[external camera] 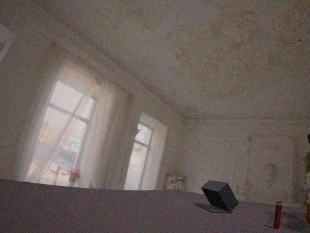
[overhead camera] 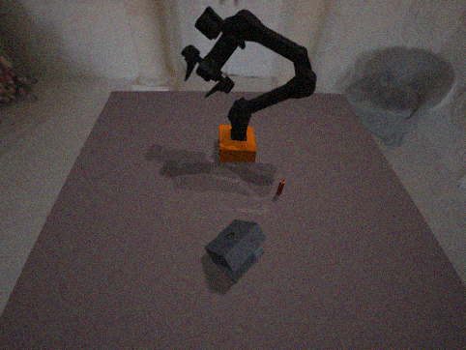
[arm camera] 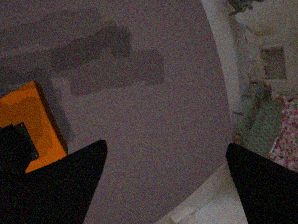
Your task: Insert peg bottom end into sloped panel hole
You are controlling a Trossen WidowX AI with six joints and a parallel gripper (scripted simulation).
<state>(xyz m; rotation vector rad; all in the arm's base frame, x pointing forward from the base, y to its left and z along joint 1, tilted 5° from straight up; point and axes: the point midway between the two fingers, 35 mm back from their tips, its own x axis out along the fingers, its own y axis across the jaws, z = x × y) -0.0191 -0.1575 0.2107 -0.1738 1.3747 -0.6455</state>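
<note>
A small red peg (overhead camera: 280, 188) (external camera: 277, 215) with a pale top end stands upright on the table, between the arm's base and the panel and off to the right in the top view. The grey-blue sloped panel block (overhead camera: 221, 247) (external camera: 225, 195) has a small dark hole (overhead camera: 231, 236) in its upper face; the hole's shape is too blurred to tell. My gripper (overhead camera: 196, 88) (arm camera: 169, 149) is open and empty, high above the table at the back left, far from peg and panel. The peg and panel are not in the wrist view.
The orange base (overhead camera: 237, 155) (arm camera: 50, 151) carries the black arm (overhead camera: 276, 39), which is bent up over the back of the table (overhead camera: 121, 290). The arm's shadows fall in front and to the left of the base in the top view.
</note>
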